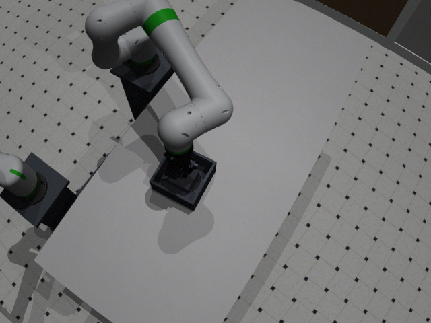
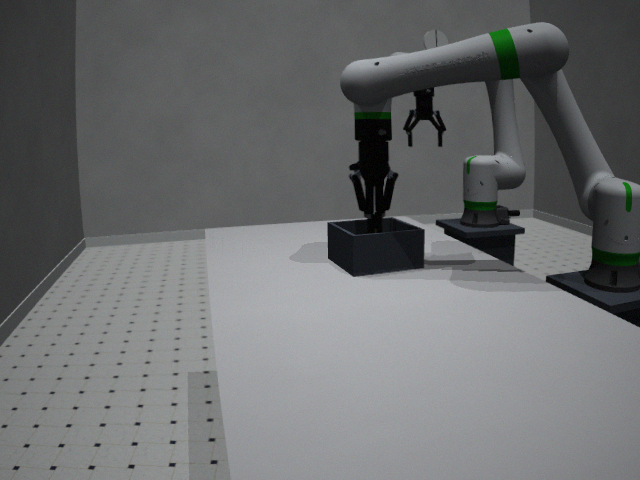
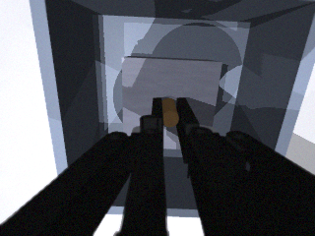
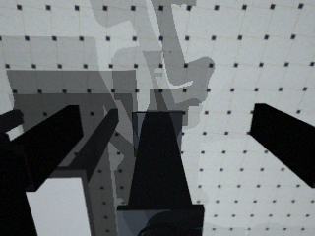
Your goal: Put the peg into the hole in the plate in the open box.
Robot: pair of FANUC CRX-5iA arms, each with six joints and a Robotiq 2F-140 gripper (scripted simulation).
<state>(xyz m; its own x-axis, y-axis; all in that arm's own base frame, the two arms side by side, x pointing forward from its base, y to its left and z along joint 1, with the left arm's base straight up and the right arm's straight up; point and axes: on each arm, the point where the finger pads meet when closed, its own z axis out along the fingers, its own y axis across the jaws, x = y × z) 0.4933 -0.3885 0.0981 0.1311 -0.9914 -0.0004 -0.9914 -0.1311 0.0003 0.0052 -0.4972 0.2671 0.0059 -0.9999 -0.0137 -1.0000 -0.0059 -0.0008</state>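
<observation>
The left pincer (image 1: 186,173) (image 2: 375,227) (image 3: 168,111) grips the peg (image 3: 169,114) over the plate (image 3: 169,79); full insertion apparently remains. The right pincer (image 2: 424,140) (image 4: 166,120) stands wide.

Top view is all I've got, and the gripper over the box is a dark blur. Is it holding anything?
Observer: Yes. Left wrist view shows the orange peg between the left gripper's fingers.

Operator: Tips above the rim or below?

Observer: Below. Exterior view has them reaching down past the rim of the box.

Operator: Other gripper is out of my frame. State?

Observer: Right gripper hangs open, nothing between its fingers in exterior or right wrist view.
</observation>
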